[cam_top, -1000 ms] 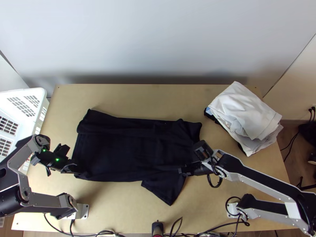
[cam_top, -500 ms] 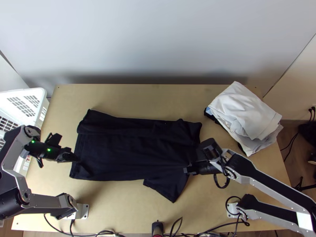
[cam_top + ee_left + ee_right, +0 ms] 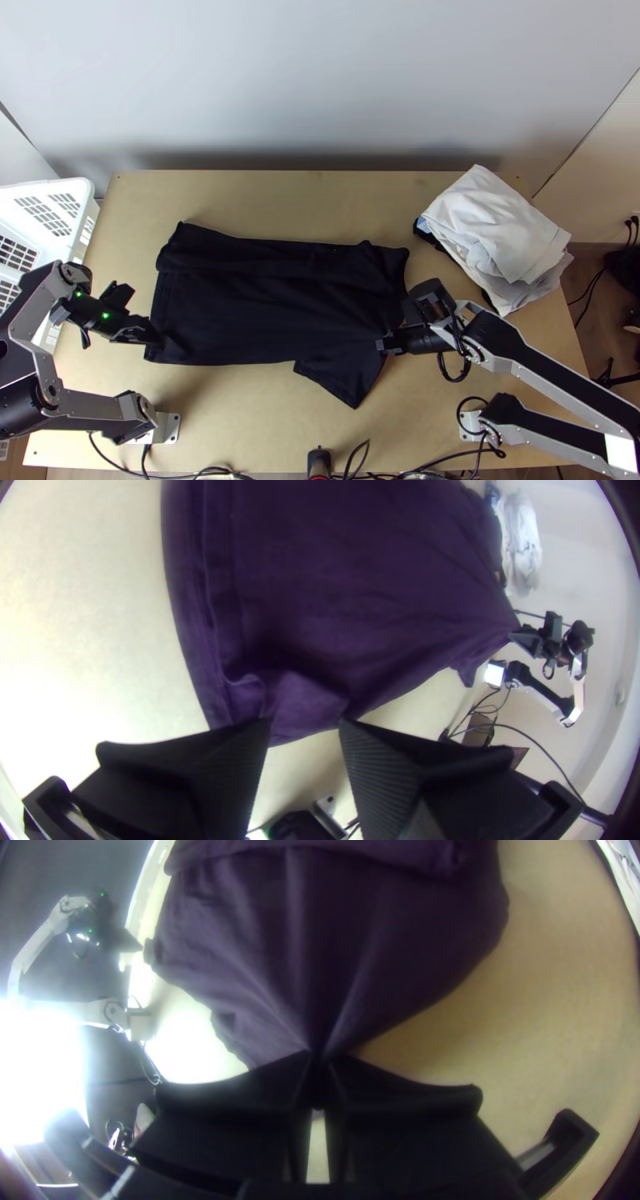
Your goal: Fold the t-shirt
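So the biggest thing here is the light wooden tabletop, filling most of the middle and lower frame. Next up is the black t-shirt, laid out wide from centre left to a bit right of centre, kinda rumpled along its upper edge, with a flap poking out low, just right of centre. Then there's a pile of white cloths at the upper right, with something dark peeking out from under it, and a white basket cut off by the left edge.

As for me, my right gripper is right of centre, fingers closed on the shirt's lower right part, and creases fan out from the pinch. My left gripper is over at the shirt's lower left corner, fingers set well apart; can't tell if they touch the cloth. Smallest stuff: some thin black cables along the bottom edge
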Robot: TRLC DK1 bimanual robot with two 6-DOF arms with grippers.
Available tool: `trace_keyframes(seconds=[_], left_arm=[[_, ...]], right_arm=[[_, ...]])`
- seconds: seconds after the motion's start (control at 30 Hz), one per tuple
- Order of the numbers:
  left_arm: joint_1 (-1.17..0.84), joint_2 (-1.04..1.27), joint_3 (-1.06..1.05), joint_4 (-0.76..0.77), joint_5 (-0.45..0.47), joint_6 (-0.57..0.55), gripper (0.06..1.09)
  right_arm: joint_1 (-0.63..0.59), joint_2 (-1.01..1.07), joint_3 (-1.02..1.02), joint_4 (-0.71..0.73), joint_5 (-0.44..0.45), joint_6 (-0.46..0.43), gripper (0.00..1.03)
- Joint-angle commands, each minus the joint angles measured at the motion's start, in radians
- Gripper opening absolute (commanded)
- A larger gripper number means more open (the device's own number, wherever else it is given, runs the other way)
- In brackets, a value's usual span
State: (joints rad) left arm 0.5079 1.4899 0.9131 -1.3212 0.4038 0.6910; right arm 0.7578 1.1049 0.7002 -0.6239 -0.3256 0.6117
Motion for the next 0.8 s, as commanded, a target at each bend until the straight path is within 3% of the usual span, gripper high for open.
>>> trace_keyframes(seconds=[0.0, 0.07, 0.27, 0.37, 0.47, 0.63, 0.77], left_arm=[[-0.002, 0.001, -0.040, 0.033, -0.125, 0.064, 0.79], [-0.003, 0.003, -0.042, 0.037, -0.141, 0.067, 0.82], [-0.009, 0.006, -0.085, 0.062, -0.143, 0.077, 0.80], [-0.009, 0.006, -0.131, 0.116, -0.099, 0.093, 0.55], [-0.002, 0.001, -0.172, 0.188, -0.014, 0.090, 0.09], [0.000, 0.004, -0.123, 0.172, 0.064, 0.056, 0.09], [0.063, 0.099, 0.161, -0.138, 0.288, 0.024, 0.09]], right_arm=[[-0.002, 0.007, -0.002, 0.001, -0.001, 0.002, 0.03], [-0.002, 0.012, -0.001, 0.004, -0.001, 0.003, 0.03], [0.000, 0.021, 0.001, 0.009, -0.001, 0.010, 0.03], [0.000, 0.023, -0.002, 0.010, -0.001, 0.010, 0.03], [0.000, 0.027, -0.001, 0.012, -0.001, 0.010, 0.03], [0.000, 0.029, 0.012, 0.021, -0.001, 0.016, 0.03], [-0.003, 0.024, 0.028, 0.018, -0.001, 0.014, 0.03]])
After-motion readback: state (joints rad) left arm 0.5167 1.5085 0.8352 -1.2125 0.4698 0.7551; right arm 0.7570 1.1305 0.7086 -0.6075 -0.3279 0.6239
